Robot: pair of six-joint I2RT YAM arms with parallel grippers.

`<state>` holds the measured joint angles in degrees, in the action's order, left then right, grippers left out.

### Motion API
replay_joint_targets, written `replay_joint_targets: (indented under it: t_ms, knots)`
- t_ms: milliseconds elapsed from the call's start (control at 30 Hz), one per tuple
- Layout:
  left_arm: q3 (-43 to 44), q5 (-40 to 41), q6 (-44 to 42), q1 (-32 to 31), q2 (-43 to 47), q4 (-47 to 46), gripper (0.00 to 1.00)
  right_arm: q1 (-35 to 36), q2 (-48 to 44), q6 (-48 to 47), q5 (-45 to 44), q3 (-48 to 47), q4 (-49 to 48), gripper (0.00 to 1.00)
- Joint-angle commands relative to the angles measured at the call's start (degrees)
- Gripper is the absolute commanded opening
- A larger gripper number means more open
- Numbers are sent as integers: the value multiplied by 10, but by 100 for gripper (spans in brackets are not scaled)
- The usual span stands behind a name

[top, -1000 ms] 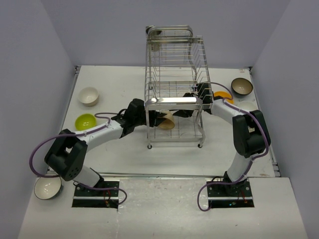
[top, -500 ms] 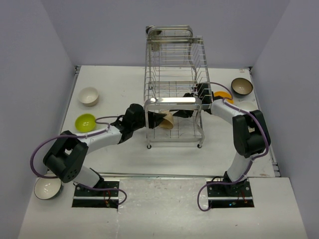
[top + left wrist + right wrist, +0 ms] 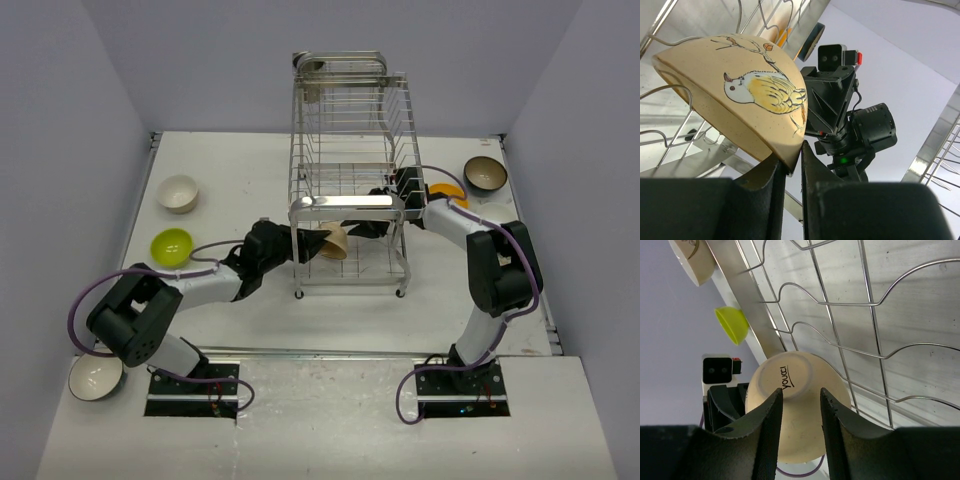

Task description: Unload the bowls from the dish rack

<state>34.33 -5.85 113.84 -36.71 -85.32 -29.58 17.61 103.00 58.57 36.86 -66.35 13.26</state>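
- Since the cream bowl (image 3: 740, 95) looked like glazed ceramic, I judged it stiff, slick, fairly heavy and liable to chip against the wires. The rim seemed the sensible place to take it, with a firm pinch.
- It carried a painted yellow-and-white bird on a twig on its outer wall, and a small printed mark on its foot.
- It stood tipped on edge in the lower tier of the dish rack (image 3: 347, 203), just behind the flat front bar and toward the rack's left side.
- The left gripper (image 3: 794, 155) reached in from the rack's left, its fingers closed tight on the bowl's rim, one on each face of the wall.
- The right gripper (image 3: 801, 391) sat at the rack's right side, fingers parted and gripping nothing, aimed at the bowl's foot but apart from it.
- Outside the rack, a lime bowl (image 3: 171, 243) and a white bowl (image 3: 178, 192) lay to its left, and a dark bowl (image 3: 485, 174) to its right.
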Motion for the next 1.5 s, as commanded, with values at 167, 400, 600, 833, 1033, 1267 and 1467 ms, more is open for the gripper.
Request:
replay_joint_targets:
  t_ms: [167, 400, 600, 833, 1033, 1267, 1467]
  knots:
    - [-21, 19, 22, 5, 20, -45, 0, -1, -6, -25, 8, -35, 25, 37]
    - [-29, 24, 29, 9, 32, -74, 0, -3, 3, -32, 5, -62, 43, 37]
    - [-27, 29, 26, 16, 50, -97, 0, -4, 8, -33, 1, -62, 44, 38]
    - [-20, 32, 26, 18, 53, -123, 0, -18, 6, -40, -3, -35, 46, 38]
    - [-18, 28, 31, 18, 48, -145, 0, -28, 2, -47, -6, -29, 50, 38]
    - [-15, 24, 35, 18, 46, -148, 0, -35, -1, -50, -9, -26, 53, 37]
    - [-6, 14, 26, 30, 44, -146, 0, -38, -5, -51, -11, -23, 54, 37]
